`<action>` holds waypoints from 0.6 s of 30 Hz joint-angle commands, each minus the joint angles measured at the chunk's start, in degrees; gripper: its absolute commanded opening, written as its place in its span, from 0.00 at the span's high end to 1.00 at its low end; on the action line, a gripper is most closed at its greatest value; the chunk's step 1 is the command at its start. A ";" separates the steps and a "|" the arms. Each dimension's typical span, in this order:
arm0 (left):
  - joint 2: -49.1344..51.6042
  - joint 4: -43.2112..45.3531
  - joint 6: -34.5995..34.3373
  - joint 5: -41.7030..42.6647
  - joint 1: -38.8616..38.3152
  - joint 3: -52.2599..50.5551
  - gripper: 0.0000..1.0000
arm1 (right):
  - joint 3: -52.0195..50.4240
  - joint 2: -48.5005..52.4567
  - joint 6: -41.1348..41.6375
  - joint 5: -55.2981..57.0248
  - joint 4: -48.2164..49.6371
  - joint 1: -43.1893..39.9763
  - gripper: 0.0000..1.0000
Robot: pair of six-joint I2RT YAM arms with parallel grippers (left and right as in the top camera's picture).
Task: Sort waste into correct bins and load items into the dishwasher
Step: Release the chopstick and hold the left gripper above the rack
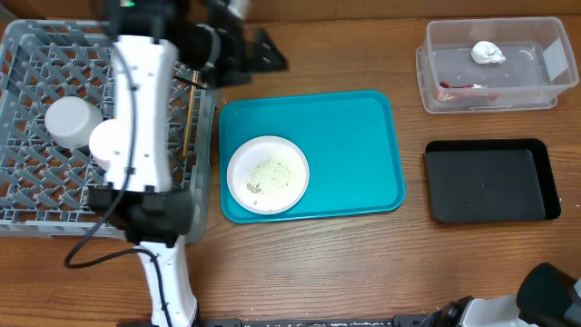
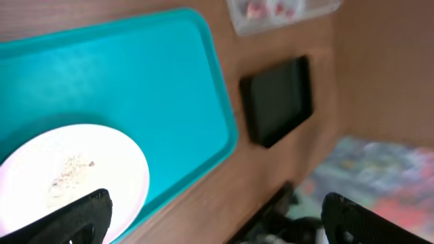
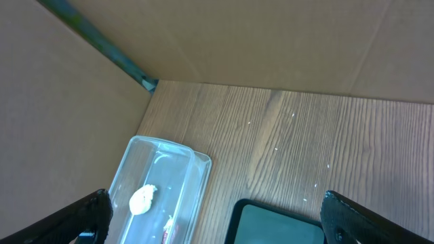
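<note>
Left tool [image 2: 215,220] spread, empty, by the rack [image 1: 36,54] and teal tray [image 1: 354,136] corner. Plate [image 1: 241,165] with rice bits [image 1: 272,171] sits inside the tray's front-left rim. Right tool [image 3: 217,227] spread, empty; we see bare worktop [image 1: 413,136] between tray, clear tub [image 1: 536,91] and black tray [image 1: 490,180].

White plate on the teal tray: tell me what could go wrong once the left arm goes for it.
1. The plate still carries food bits; tilting it early could scatter them over the teal tray.
2. It lies flat in the tray, so the open left gripper may push it along rather than catch its rim.
</note>
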 commanded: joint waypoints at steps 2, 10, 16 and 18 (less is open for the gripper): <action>0.13 -0.35 -4.09 -28.74 -6.34 0.44 0.00 | 0.02 -0.28 0.48 0.39 0.26 0.09 0.00; 0.13 -2.01 -18.69 -62.62 -0.35 0.44 0.00 | 0.02 -0.28 0.48 0.39 0.26 0.09 0.00; 0.13 -1.99 -18.80 -52.83 8.74 0.44 0.00 | 0.02 -0.28 0.48 0.39 0.26 0.09 0.00; 0.13 -2.01 -18.80 -49.72 10.71 0.44 0.00 | 0.02 -0.28 0.48 0.39 0.26 0.09 0.00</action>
